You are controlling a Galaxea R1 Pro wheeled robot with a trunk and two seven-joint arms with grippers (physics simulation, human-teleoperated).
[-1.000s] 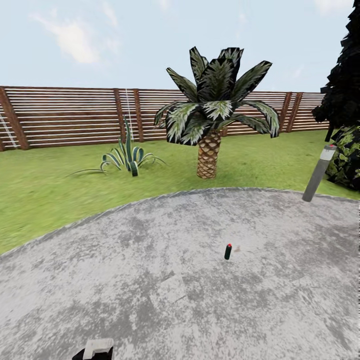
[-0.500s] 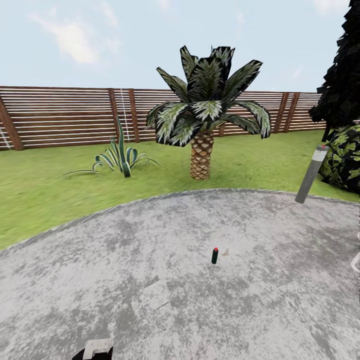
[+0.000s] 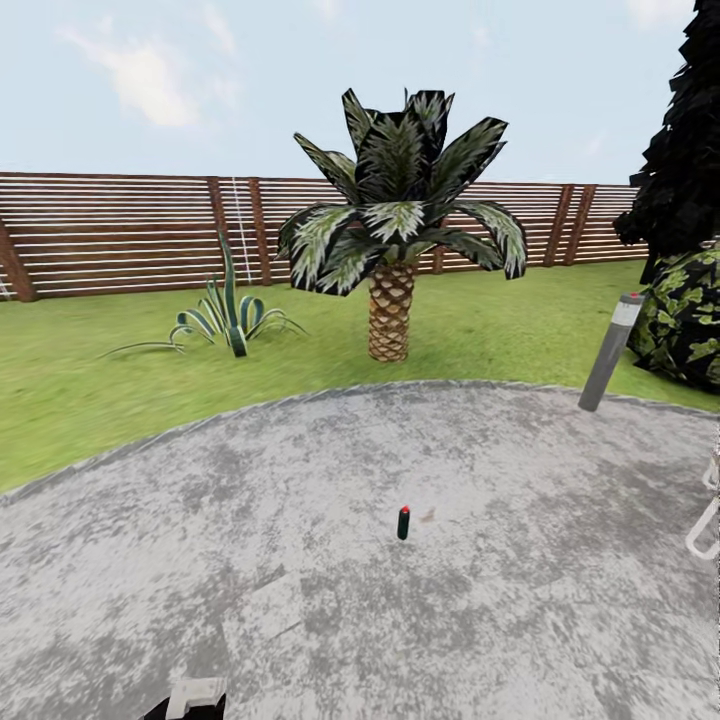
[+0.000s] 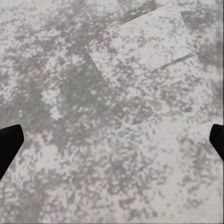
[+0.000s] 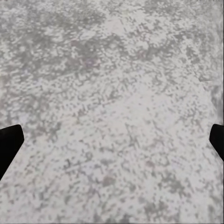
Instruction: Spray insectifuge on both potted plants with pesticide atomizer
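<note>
I read no writing; the atomizer (image 3: 403,522) stood on the patio (image 3: 300,520) before the palm (image 3: 390,240), both grippers' jaws apart.

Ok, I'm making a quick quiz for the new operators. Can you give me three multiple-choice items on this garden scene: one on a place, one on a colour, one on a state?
1. Where is the pesticide atomizer?
A on a wooden table
B on the grey patio
C in a bucket

2. What colour is its top?
A red
B blue
C yellow

3. How does it sit?
A upright
B lying flat
C hanging from a hook

Answers:
1 B: grey paving surrounds it on all sides.
2 A: a red cap tops the dark green body.
3 A: it stands on its base, cap up.
</note>
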